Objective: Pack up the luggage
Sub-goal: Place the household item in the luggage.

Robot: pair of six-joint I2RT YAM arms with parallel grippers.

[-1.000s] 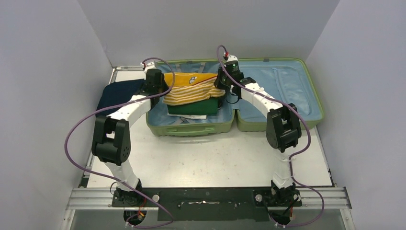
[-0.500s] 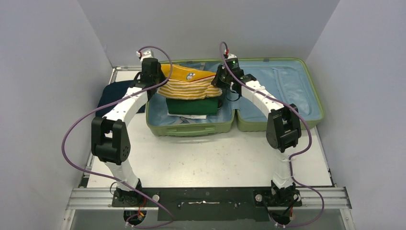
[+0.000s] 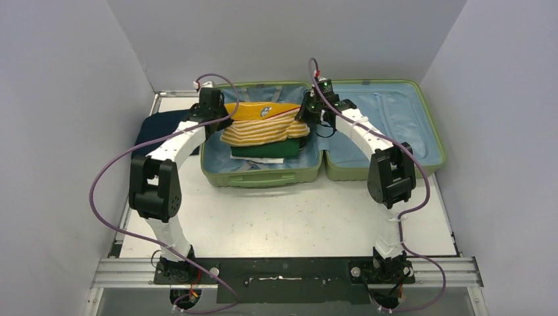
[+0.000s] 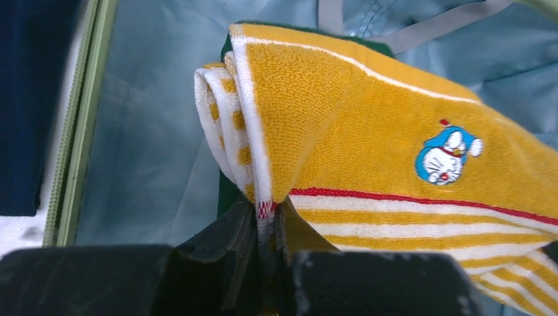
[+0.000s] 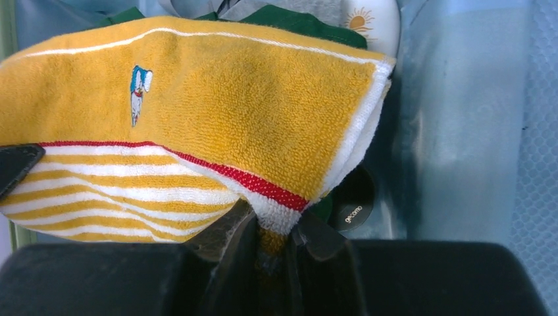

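Yellow striped towel (image 3: pixel 263 125) hangs lower than 0.5 s earlier, sagging over the folded green garment (image 3: pixel 260 150) in the left half of the luggage (image 3: pixel 263 176), which lies open at the far side of the table (image 3: pixel 289 224). The left gripper (image 4: pixel 265 214) and right gripper (image 5: pixel 271 227) each pinch 1 end of it. Most of the garment is covered. A black disc (image 5: pixel 355 201) beneath reads "gecomo".

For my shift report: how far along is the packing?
Done: a folded green garment lies in the open luggage. In hand: the left end effector and right end effector grip the yellow striped towel over it. Left: set the towel down, pack the navy garment outside.
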